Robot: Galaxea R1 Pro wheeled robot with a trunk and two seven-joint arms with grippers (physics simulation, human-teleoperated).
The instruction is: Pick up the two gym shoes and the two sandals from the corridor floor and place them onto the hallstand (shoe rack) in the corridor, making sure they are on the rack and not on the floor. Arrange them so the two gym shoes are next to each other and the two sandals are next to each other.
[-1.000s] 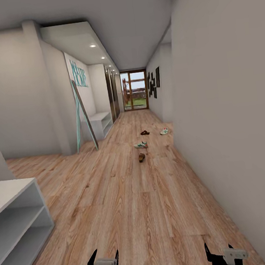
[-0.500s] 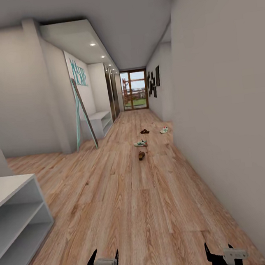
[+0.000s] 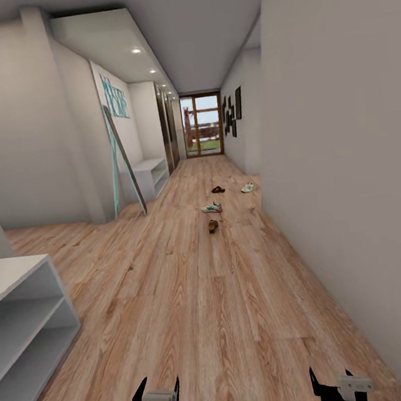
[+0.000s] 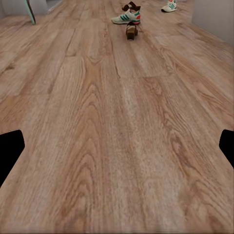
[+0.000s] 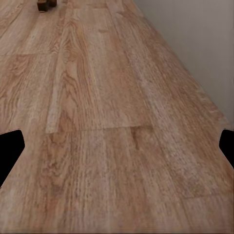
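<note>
Far down the corridor floor [image 3: 219, 298] lie the shoes. A brown sandal [image 3: 213, 226] is nearest, a white gym shoe [image 3: 211, 208] with green stripes just beyond it, then the second sandal [image 3: 218, 189] and second gym shoe [image 3: 247, 188] near the right wall. The left wrist view has the near gym shoe [image 4: 126, 17] and sandal [image 4: 131, 30]. A low light-grey unit [image 3: 19, 310] with two open shelves, looking like the hallstand, stands at near left. My left gripper [image 3: 159, 390] and right gripper [image 3: 329, 376] hang open and empty, low over bare floor.
A similar low white unit [image 3: 150, 174] sits farther along the left wall, beside a leaning teal-framed mirror [image 3: 124, 166]. The grey right wall [image 3: 348, 176] runs close beside my right arm. A glazed door [image 3: 202, 130] closes the corridor's far end.
The whole head view has shifted: the shoes sit higher and the near-left unit has slid, so the camera moved. Shoes and both grippers keep their places.
</note>
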